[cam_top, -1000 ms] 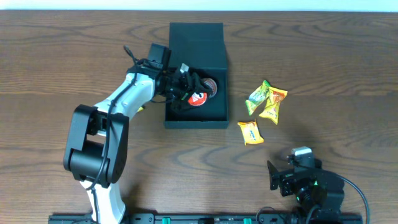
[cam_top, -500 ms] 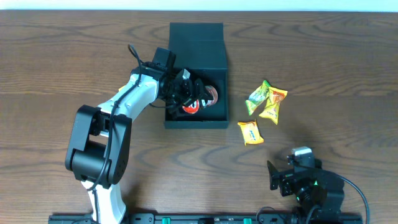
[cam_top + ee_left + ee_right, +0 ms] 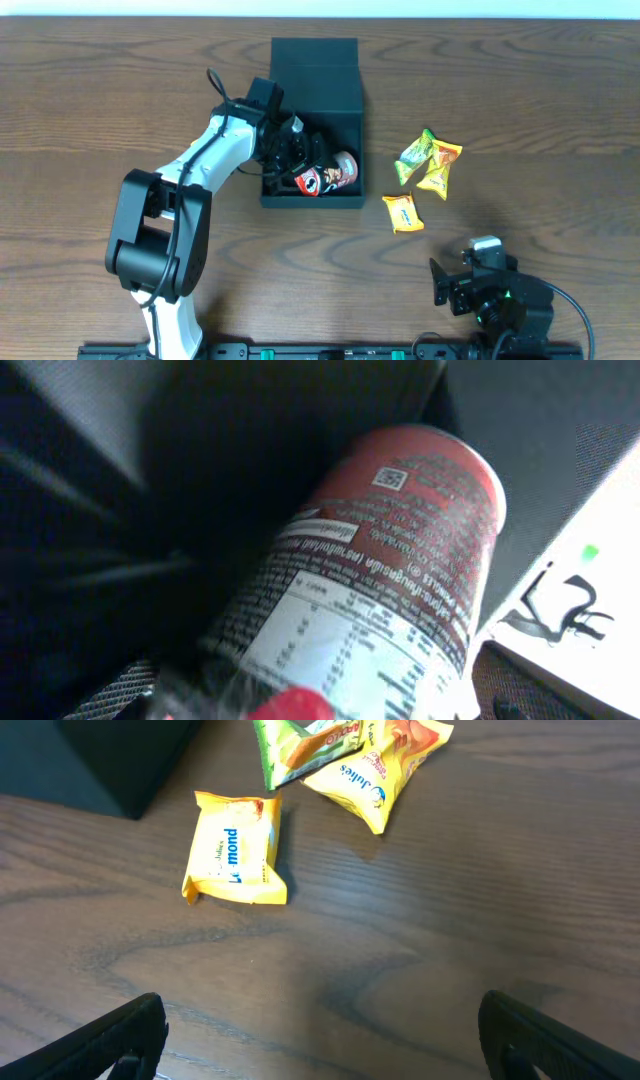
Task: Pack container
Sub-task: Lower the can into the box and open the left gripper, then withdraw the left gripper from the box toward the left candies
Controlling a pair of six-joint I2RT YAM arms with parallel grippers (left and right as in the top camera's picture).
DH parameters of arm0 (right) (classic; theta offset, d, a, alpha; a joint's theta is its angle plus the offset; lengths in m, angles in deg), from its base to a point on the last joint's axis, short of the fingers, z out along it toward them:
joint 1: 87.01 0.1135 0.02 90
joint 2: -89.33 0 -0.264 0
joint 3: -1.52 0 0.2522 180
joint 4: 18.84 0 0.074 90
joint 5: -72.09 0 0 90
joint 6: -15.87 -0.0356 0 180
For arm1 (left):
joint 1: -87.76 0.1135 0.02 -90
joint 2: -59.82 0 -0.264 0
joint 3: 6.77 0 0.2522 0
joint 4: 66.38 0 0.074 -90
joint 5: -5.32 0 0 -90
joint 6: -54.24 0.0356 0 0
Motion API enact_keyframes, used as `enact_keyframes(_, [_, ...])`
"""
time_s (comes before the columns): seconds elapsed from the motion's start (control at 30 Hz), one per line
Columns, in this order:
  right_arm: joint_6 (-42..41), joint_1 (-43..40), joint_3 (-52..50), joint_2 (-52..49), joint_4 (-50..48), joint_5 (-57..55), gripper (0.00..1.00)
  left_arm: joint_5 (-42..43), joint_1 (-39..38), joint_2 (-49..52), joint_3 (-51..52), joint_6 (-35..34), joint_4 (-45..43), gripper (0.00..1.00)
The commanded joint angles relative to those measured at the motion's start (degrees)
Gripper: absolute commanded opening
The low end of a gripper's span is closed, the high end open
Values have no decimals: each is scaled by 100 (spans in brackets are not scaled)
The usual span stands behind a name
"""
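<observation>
Set toward the worktop's far edge, left of centre: matte dark teal square container (image 3: 315, 65), flap lid open, red can (image 3: 328, 176) lying inside. Left jaws at the can, grip impossible to tell; right jaws wide. Legible on a yellow packet (image 3: 375, 770): "Julie's".

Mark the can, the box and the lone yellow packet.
can (image 3: 328, 176): overhead, its red side wall.
box (image 3: 315, 70): overhead, open lid flap.
yellow packet (image 3: 233, 848): right wrist, middle of its printed face.
</observation>
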Motion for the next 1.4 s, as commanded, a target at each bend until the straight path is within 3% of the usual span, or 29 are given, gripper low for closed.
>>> enact_keyframes(0.0, [44,22,-50,31,13,26,99,-778,35,22,-522,481,321,95])
enact_keyframes(0.43, [44,22,-50,31,13,26,99,-1200,11,22,-1755,1130,999,96])
enact_keyframes(0.67, [44,22,-50,31,13,26,99,-2245,-455,22,-1805,2946,1071,95])
enact_keyframes(0.8, [44,22,-50,31,13,26,99,-3296,-756,4,-1810,2951,1248,95])
enact_keyframes(0.93, [44,22,-50,31,13,26,99,-3316,-914,-190,-1867,2975,1272,95])
enact_keyframes(1.1, [44,22,-50,31,13,26,99,-3556,-981,-568,-1867,3668,1270,95])
enact_keyframes(1.27, [44,22,-50,31,13,26,99,-3556,-883,-597,-1867,3775,1305,96])
enact_keyframes(1.3, [44,22,-50,31,13,26,99,-3552,-863,-601,-1867,3770,1318,91])
enact_keyframes(1.37, [44,22,-50,31,13,26,99,-3510,-824,-629,-1867,3766,1360,61])
